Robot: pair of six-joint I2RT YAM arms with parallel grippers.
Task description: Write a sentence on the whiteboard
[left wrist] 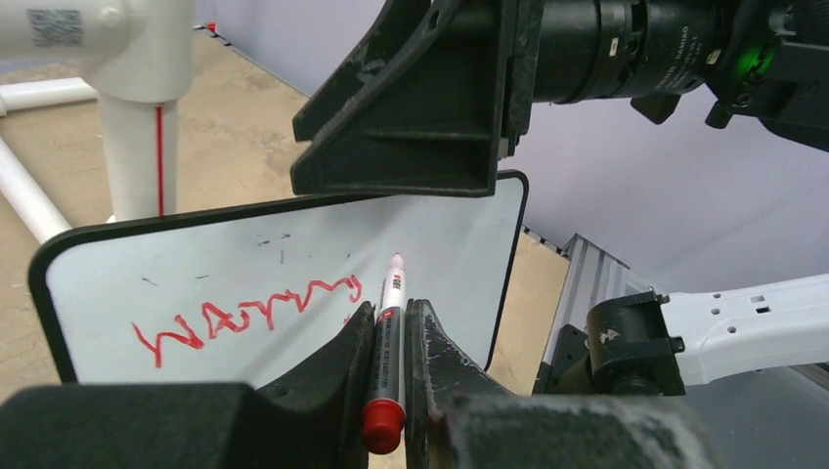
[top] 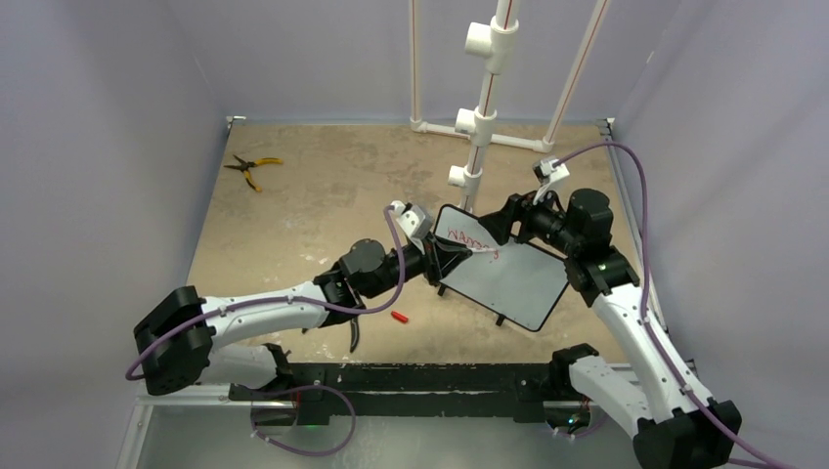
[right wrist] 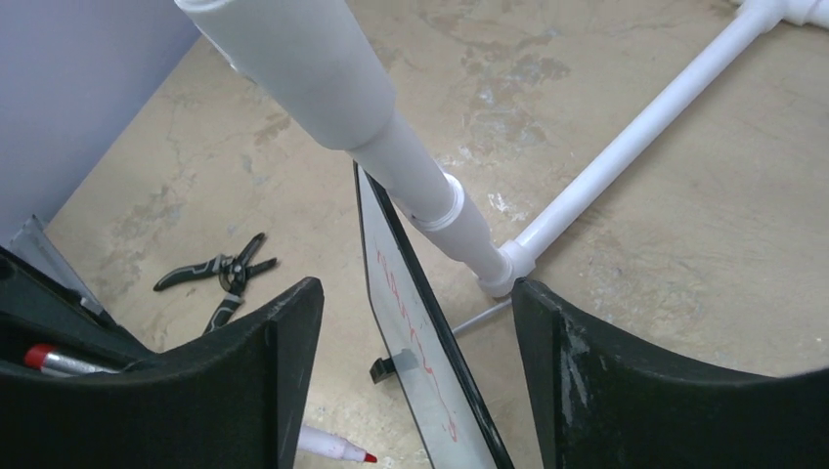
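The whiteboard (top: 508,281) stands tilted on its small black feet mid-table, seen face-on in the left wrist view (left wrist: 293,244) and edge-on in the right wrist view (right wrist: 422,357). The sentence (left wrist: 244,313) is one line of red scrawl across its face (top: 471,238). My left gripper (left wrist: 389,311) is shut on a grey marker (left wrist: 389,337) with a red end; its tip sits just off the board, right of the scrawl. My right gripper (right wrist: 415,288) is open, its fingers (left wrist: 411,107) straddling the board's top edge without touching it (top: 510,217).
A red marker cap (top: 399,317) lies on the table near the left arm. Yellow-handled pliers (top: 252,168) lie at the far left. A white PVC pipe frame (top: 479,117) stands right behind the board, close to the right gripper (right wrist: 391,147).
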